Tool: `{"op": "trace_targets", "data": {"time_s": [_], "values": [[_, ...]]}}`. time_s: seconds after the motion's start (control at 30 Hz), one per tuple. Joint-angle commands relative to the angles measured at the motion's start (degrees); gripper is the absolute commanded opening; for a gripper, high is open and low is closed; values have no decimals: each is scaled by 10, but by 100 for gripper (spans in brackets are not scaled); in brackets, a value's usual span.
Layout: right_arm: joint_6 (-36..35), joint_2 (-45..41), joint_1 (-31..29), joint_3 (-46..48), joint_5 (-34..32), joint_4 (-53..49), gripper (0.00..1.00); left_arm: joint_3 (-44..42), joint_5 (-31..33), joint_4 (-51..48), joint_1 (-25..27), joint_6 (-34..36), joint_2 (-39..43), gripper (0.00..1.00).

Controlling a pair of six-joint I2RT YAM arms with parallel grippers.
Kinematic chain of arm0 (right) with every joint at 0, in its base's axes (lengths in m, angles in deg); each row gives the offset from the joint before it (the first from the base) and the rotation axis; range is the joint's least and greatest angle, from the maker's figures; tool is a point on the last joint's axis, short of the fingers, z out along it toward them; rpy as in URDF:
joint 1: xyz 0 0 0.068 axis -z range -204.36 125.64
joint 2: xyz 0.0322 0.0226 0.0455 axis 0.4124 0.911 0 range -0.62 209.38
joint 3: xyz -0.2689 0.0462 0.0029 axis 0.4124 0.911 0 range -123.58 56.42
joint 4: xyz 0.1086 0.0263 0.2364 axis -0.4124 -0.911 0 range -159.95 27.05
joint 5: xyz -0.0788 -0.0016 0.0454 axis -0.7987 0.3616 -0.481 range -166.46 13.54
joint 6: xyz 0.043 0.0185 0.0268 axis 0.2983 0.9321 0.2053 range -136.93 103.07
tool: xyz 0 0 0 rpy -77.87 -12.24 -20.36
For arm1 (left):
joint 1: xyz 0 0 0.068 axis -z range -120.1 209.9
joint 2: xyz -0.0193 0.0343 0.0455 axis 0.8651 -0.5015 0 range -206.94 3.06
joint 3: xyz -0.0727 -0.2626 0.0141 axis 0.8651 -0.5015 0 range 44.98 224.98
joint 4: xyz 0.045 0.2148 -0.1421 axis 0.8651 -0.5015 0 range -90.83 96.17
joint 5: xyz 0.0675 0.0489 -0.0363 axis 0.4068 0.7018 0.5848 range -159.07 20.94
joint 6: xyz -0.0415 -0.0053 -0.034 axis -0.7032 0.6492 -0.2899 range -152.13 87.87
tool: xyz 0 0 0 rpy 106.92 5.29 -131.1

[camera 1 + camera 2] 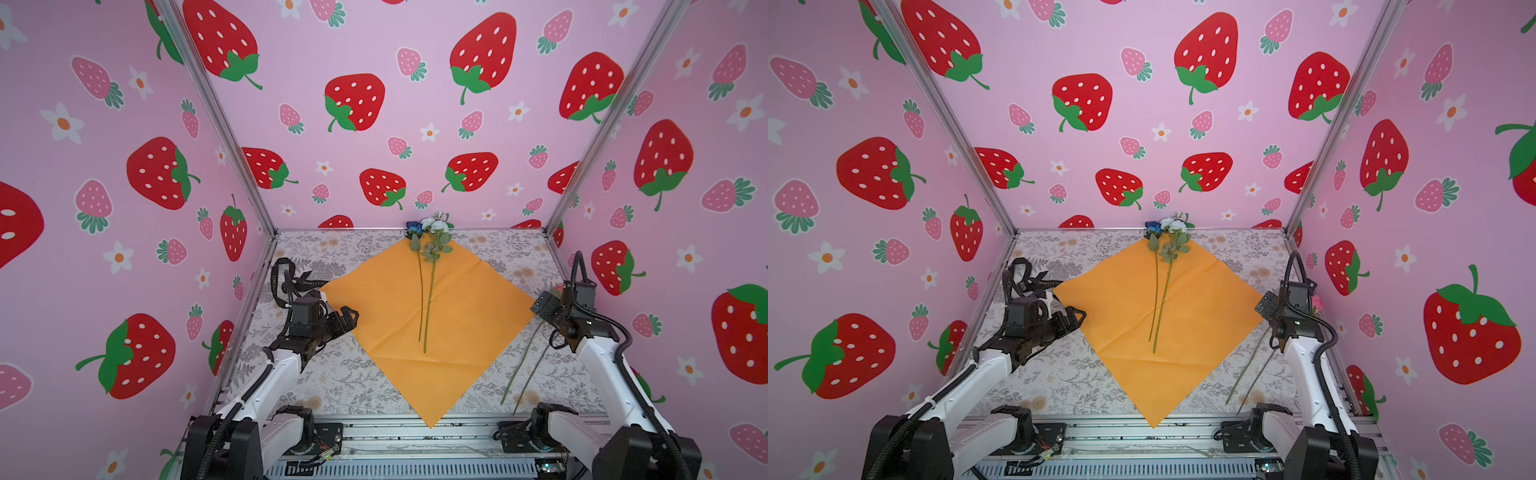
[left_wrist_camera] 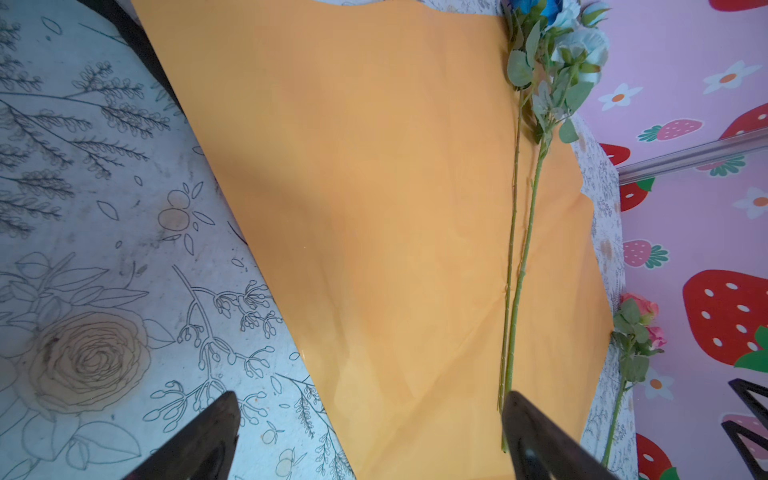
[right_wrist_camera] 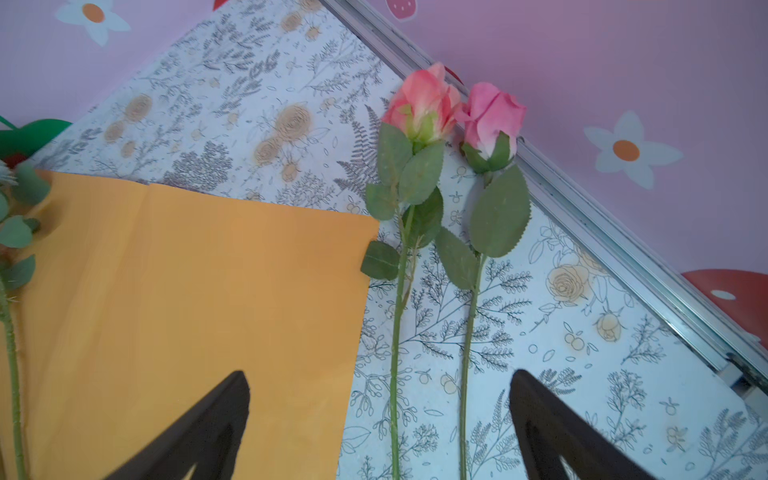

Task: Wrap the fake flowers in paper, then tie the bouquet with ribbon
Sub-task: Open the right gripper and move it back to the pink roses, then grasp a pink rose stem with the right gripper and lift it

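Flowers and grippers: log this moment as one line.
left gripper: open, empty | right gripper: open, empty | blue-white flowers: on orange paper | pink roses: off paper, on table | ribbon: loose, left of paper

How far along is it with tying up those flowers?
Barely begun. Done: the orange paper is spread flat, with the blue and white flowers laid on it. In hand: nothing; the left gripper and right gripper are open and empty. Left: the two pink roses lie beside the paper, the black ribbon sits unused at the left, and nothing is gathered, wrapped or tied.
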Motion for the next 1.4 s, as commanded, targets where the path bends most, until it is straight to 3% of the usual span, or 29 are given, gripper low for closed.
{"op": "trace_targets", "data": {"time_s": [0.0, 0.07, 0.17, 0.63, 0.93, 1.1, 1.37], "values": [[-6, 29, 37, 18, 9, -22, 100, 18, 11, 2, 3, -3, 0, 99], [-13, 43, 65, 32, 26, -10, 96, 13, 12, 10, 3, -4, -2, 99], [-27, 62, 94, 48, 57, 13, 80, 9, 10, 20, 3, -7, -10, 99], [-52, 163, 105, 41, 111, 54, 66, 0, 3, 53, 3, -12, -46, 99], [-51, 108, 100, 42, 141, 62, 60, 3, 1, 55, 3, -12, -52, 99], [-40, 66, 65, 49, 141, 70, 56, 3, -1, 56, 3, -13, -56, 99], [-24, 125, 20, 50, 136, 94, 52, 1, -5, 57, 6, -19, -49, 99]]}}
